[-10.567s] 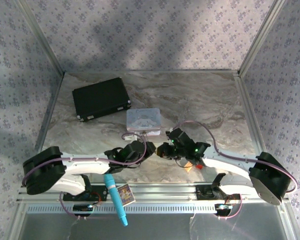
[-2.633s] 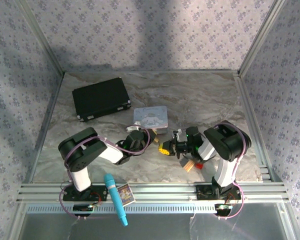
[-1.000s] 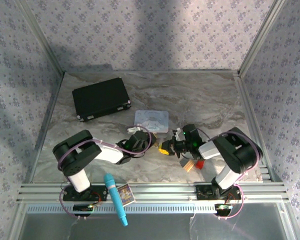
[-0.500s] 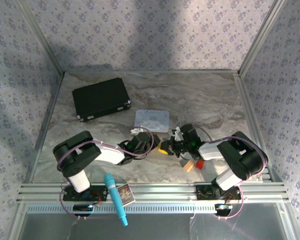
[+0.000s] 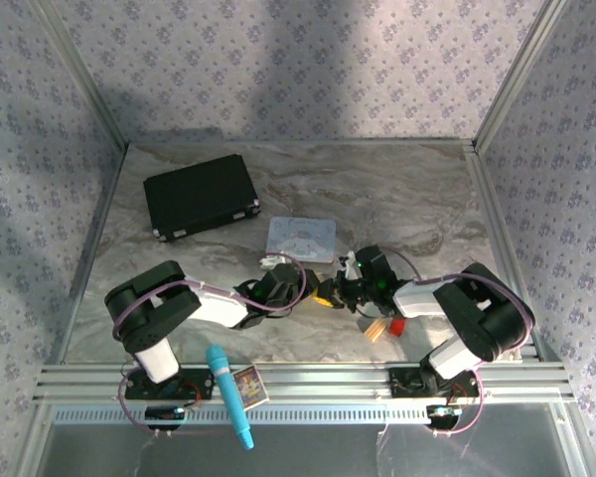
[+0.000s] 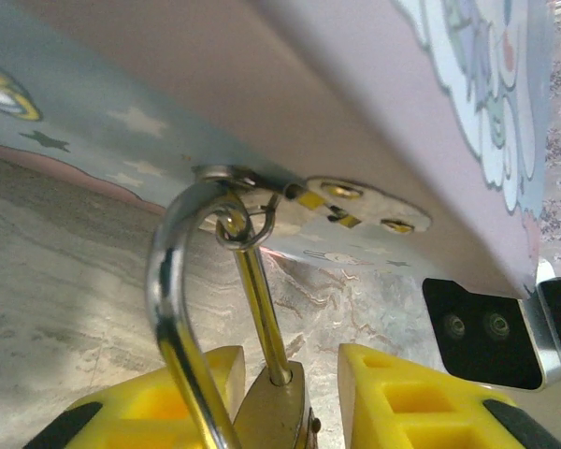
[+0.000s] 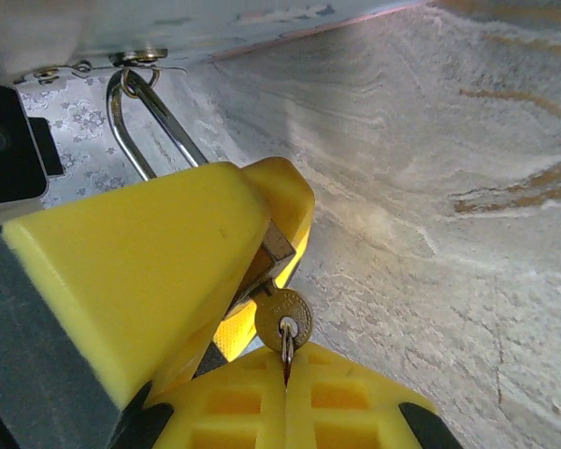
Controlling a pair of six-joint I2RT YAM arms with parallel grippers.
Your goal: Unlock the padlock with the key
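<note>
The marble table (image 5: 397,189) carries one black case (image 5: 201,196) at the far left and one pastel tin box (image 5: 301,238) near the middle. My two arms reach in from the near edge and meet nose to nose just in front of the tin.

On the near rail lies one blue pen-shaped thing (image 5: 230,396), with one small picture card (image 5: 248,386) just beside it. Next to my right arm sit two blocks side by side: one tan wooden block (image 5: 375,330) and one red block (image 5: 397,325).

There is one padlock (image 6: 276,412). Its small brass-gold body sits between the yellow fingers of my left gripper (image 6: 285,365). Those fingers stand apart, and marble shows between the body and one finger. Its thin silver shackle (image 6: 168,299) loops up through the hasp (image 6: 355,196) on the tin's side. I cannot tell whether the shackle has sprung.

There is one key (image 7: 283,321). Its round head looks brassy and sticks out of the padlock's lower end. A fine wire ring (image 7: 287,348) hangs through the head. My right gripper (image 7: 285,367) has its two fingers pressed together, and that ring is pinched in the seam between them.
</note>
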